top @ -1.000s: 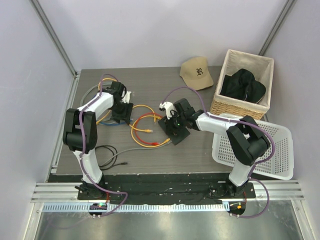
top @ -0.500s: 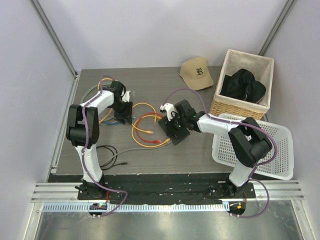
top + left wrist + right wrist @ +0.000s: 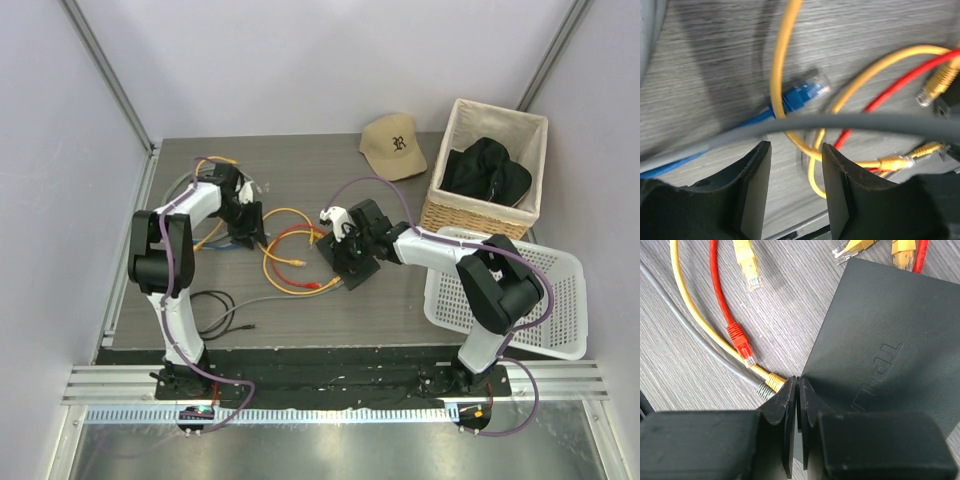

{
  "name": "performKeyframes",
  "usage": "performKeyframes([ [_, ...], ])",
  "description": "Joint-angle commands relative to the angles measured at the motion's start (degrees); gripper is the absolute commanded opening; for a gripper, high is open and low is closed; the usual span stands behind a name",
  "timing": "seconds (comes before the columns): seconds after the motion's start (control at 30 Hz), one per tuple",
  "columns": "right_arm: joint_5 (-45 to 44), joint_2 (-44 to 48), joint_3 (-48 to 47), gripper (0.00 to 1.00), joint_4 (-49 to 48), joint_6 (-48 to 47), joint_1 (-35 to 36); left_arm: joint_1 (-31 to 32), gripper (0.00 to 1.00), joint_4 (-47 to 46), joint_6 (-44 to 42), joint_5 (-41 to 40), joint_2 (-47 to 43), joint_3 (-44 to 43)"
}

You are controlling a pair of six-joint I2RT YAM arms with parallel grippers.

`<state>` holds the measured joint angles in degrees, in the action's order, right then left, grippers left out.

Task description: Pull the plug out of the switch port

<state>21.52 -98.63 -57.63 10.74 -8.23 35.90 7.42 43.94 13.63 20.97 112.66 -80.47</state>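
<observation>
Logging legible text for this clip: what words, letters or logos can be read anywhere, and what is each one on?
"R": stitched on the front of the tan baseball cap.
"TP-L": embossed on the top of the flat black rectangular switch; the rest is hidden behind the right gripper.
Nothing else is legible in any view.

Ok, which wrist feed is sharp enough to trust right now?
Right wrist: sharp, with the embossed lettering on the flat black rectangular switch readable. Left wrist: soft, with the thick grey cable across the foreground and the blue cable plug smeared.
</observation>
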Motion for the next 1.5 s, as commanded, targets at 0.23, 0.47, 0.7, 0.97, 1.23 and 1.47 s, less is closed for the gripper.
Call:
performKeyframes([
  [0.23, -7.0, -2.0, 3.2, 0.13, 8.6, -2.4, -0.5, 0.1, 0.2, -3.7, 2.3, 0.0, 3.1, 0.6],
  [0.47, -6.7, -2.4, 3.1, 0.13, 8.3, -2.6, -0.4, 0.1, 0.0, -5.3, -2.4, 2.2, -1.8, -5.9],
  [0.7, -6.4, -3.1, 2.9, 0.13, 8.4, -2.6, -0.5, 0.0, 0.0, -7.0, -9.0, 2.2, -8.6, -12.9],
  [0.97, -6.2, -4.0, 1.6, 0.13, 8.7, -2.2, -0.5, -0.3, 0.0, -13.9, -10.2, -12.8, -14.1, -13.3],
  [1.23, -6.5, -3.7, 1.7, 0.13, 8.8, -2.2, -0.4, -9.3, 0.0, -15.6, 1.3, -13.0, -12.8, -12.7],
  [1.47, -6.5, -3.7, 1.6, 0.13, 8.9, -2.1, -0.4, -18.4, 0.0, -17.1, 13.3, -8.3, -11.4, -6.3],
])
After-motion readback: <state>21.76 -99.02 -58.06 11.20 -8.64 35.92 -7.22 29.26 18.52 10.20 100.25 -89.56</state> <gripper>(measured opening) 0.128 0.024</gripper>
